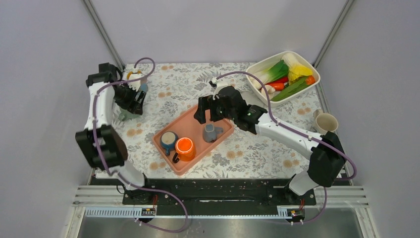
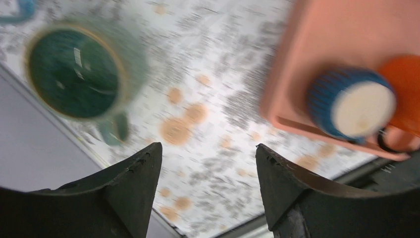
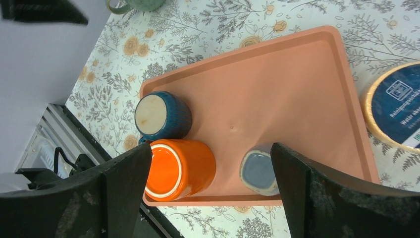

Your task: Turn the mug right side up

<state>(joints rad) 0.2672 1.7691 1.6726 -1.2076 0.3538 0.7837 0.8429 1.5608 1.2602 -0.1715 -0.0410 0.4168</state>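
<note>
A green mug stands mouth up on the flowered tablecloth, its dark inside showing and its handle pointing toward the table's left edge. In the top view the green mug sits just below my left gripper. The left gripper is open and off the mug, with nothing between its fingers. My right gripper hovers over the salmon tray; it is wide open and empty.
On the tray three mugs show their bases: blue, orange, grey-blue. A round labelled tin lies right of the tray. A white bowl of vegetables and a beige mug stand at the right.
</note>
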